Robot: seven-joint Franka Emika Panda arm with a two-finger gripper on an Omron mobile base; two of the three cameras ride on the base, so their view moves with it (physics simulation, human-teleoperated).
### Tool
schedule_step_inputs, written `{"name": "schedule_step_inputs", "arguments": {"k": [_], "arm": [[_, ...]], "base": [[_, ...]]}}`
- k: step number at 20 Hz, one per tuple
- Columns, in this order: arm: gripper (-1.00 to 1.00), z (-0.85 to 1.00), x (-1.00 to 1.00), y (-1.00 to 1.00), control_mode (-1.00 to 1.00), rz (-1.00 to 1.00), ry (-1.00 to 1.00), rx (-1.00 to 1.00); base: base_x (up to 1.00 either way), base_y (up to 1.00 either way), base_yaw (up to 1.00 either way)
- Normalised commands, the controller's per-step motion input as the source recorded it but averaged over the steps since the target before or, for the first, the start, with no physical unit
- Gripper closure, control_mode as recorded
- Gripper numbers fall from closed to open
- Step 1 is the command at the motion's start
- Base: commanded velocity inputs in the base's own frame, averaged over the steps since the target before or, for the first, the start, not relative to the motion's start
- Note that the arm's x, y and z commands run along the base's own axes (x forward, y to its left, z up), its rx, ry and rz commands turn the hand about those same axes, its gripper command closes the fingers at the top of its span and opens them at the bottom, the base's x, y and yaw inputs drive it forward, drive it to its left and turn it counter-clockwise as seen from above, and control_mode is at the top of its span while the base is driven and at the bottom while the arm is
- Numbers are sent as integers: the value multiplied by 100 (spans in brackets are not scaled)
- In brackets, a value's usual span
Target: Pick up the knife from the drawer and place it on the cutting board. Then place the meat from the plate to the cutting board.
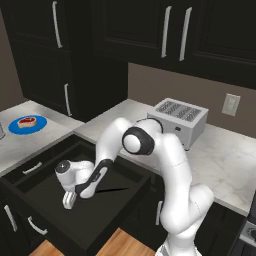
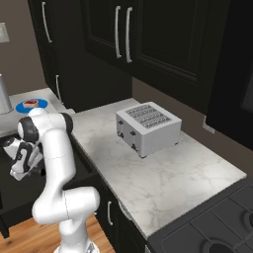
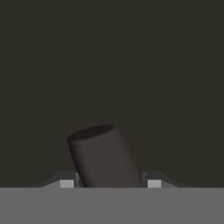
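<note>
Jaws sit narrowed around the dark handle of the knife, which the hand view shows rising between them; the grip looks closed, though the contact itself is hard to see. In the left base view the blade lies pointing right inside the open drawer. Far left on the counter, the meat rests on the plate.

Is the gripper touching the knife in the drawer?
Touching. The hand view shows the knife's handle between the gripper's fingertips, a small gap on its right side.
</note>
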Motion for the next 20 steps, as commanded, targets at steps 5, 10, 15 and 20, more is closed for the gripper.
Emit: {"name": "schedule_step_inputs", "arguments": {"k": [5,10,15,20], "arm": [[100,100,-17,0,-100,-2,-17,1],[100,100,-26,0,-100,-2,-23,7],[100,100,-12,0,-100,0,-30,24],[100,100,-19,-2,-100,1,-42,22]], "base": [[0,0,0],[0,0,0],[0,0,0],[0,0,0]]}}
